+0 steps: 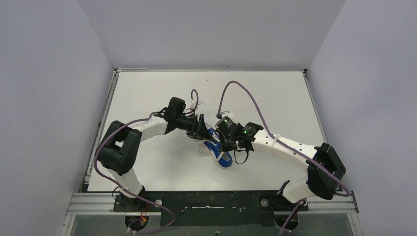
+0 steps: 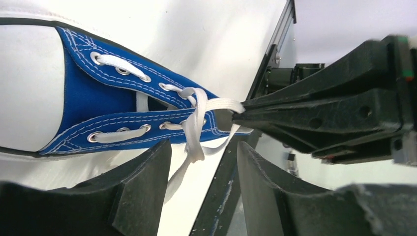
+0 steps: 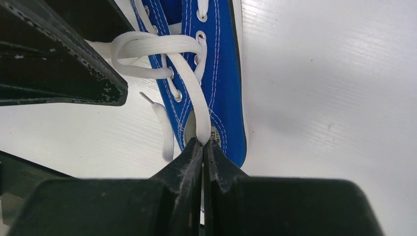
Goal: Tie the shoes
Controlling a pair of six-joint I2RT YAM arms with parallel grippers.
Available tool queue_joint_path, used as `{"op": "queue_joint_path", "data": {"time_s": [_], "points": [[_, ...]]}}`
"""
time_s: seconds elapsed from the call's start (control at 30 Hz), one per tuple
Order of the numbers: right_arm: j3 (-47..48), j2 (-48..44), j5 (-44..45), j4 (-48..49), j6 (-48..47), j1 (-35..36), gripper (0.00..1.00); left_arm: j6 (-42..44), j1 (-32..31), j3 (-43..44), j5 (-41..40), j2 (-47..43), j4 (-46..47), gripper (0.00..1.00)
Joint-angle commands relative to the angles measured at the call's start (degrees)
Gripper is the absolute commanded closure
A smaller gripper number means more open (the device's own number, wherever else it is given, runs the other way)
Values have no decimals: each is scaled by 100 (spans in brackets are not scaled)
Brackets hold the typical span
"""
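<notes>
One sneaker [image 3: 223, 73] between tools: right tool [image 3: 202, 145] pinching lace [image 3: 189, 83]; left tool [image 2: 204, 157] spread, just beside.

Sneaker [image 1: 223, 158] sits mid-worktop [image 1: 162, 88]. Left gripper [image 2: 202, 146] crowds it at ten o'clock, right gripper [image 3: 202, 143] at two o'clock, lace [image 3: 189, 88] between its fingers.

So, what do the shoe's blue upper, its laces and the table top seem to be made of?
The blue upper looks like canvas: matte cloth with stitched seams and shiny, probably metal eyelets. The laces look like flat woven fabric, perhaps cotton or polyester, soft and limp. The table top seems to be white plastic or coated board, slightly glossy, with fine parallel lines.
</notes>
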Motion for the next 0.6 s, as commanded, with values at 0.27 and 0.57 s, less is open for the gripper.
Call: {"op": "queue_joint_path", "data": {"time_s": [0.27,0.57], "points": [[264,-463,-331,66,-248,-607,100,336,-178,-621,-413,-217,114,53],[1331,237,319,-1262,-1881,-1311,100,237,-187,-679,-1231,-318,-866,100]]}}
